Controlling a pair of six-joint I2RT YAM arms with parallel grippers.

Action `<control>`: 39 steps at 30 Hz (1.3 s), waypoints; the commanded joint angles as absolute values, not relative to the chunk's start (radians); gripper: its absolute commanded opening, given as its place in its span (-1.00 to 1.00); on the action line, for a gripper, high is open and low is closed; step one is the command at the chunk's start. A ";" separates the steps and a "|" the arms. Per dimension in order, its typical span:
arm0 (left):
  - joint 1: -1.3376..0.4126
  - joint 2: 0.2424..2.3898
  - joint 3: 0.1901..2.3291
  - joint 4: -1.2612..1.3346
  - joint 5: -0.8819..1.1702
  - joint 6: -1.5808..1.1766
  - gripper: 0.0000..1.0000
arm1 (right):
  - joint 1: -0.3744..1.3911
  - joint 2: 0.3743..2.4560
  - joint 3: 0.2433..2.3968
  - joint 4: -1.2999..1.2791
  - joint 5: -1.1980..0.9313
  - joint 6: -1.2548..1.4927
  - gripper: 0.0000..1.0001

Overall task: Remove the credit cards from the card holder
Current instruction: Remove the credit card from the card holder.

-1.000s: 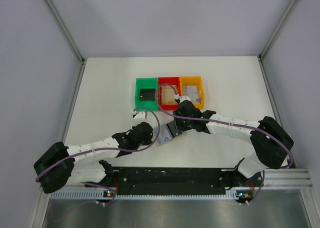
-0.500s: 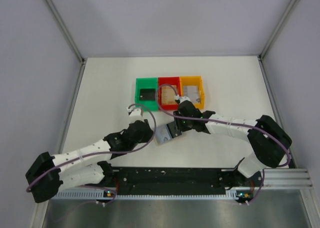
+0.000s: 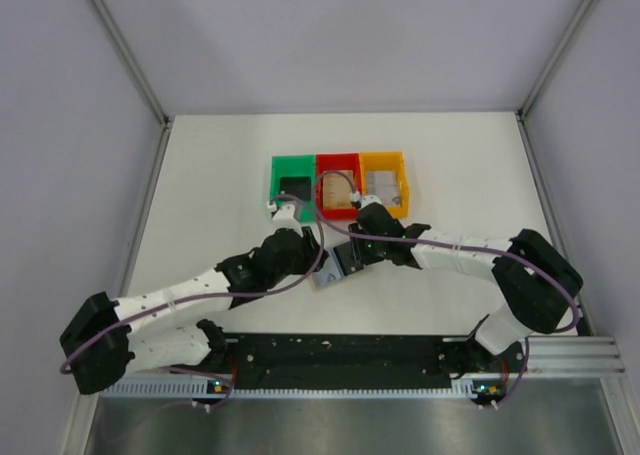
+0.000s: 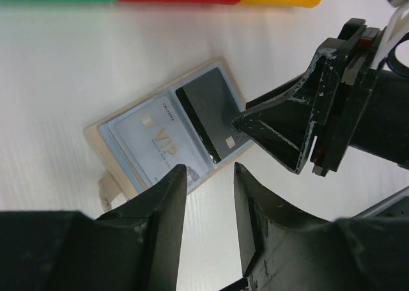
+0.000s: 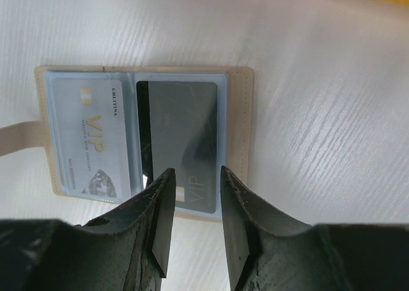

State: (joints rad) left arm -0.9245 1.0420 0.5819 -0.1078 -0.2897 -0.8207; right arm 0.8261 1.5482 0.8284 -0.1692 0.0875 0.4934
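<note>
From above, the card holder [image 3: 331, 269] is seen on the bench [image 3: 200, 195], near of the red bin [image 3: 338, 158]. In the left wrist view, the left gripper [image 4: 209, 173] is shown spread at the opened holder's near edge. In the right wrist view, the right gripper [image 5: 196, 173] is shown spread over the dark card [image 5: 182, 131].

I see the card holder [image 5: 239, 131] tan at the edge, light blue inside | pale card [image 5: 89, 137] icy blue with gold VIP lettering | dark card [image 5: 185, 128] charcoal with a black stripe | green bin [image 3: 278, 167] | red bin [image 3: 337, 160] | orange bin [image 3: 381, 158] | desk [image 3: 215, 180] white | fingers [image 5: 156, 224] black
</note>
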 commanded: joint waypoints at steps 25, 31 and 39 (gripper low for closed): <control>-0.874 1.485 0.574 0.187 -0.187 -0.925 -0.61 | 0.802 1.583 0.778 -0.058 -0.029 0.522 -0.49; -0.861 1.486 0.557 0.202 -0.173 -0.948 -0.53 | 0.775 1.592 0.756 -0.043 -0.054 0.537 -0.54; -0.841 1.505 0.519 0.296 -0.112 -1.025 -0.38 | 0.775 1.597 0.755 -0.041 -0.063 0.537 -0.54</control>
State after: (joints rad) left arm -0.8505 1.4826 0.5488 0.2390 -0.1429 -0.9779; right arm 0.7811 1.5818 0.7658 -0.0658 -0.0456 0.5274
